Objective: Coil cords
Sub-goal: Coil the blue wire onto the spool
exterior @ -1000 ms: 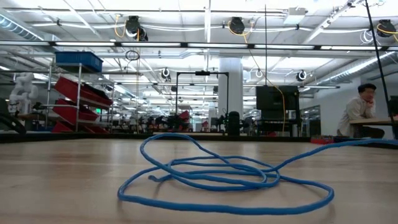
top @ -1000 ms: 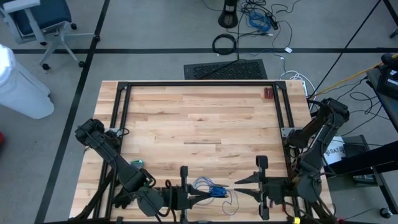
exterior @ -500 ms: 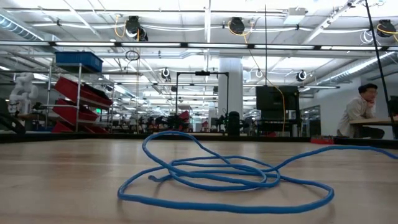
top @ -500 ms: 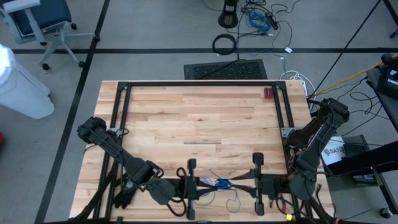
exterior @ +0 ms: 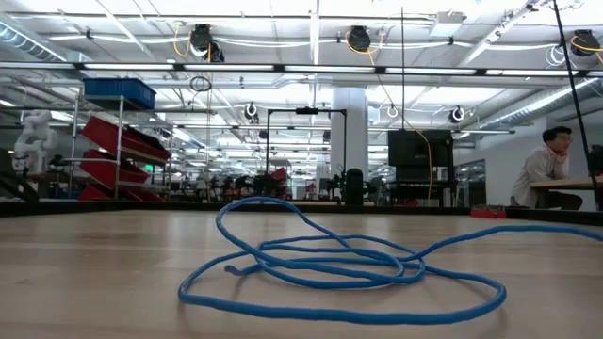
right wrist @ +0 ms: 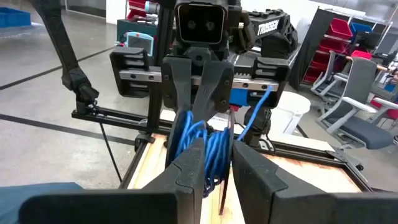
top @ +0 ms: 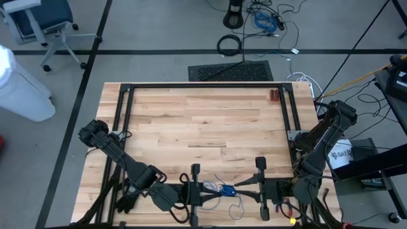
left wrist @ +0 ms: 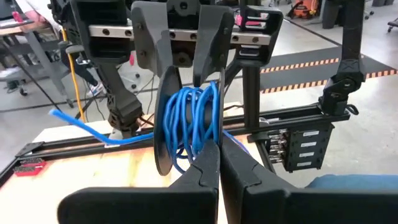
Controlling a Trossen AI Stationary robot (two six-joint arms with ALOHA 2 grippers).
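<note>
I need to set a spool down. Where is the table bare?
The table is bare across its middle and far half, apart from a small red item near the far right corner. The near edge is crowded: left gripper, right gripper and blue cord.
</note>
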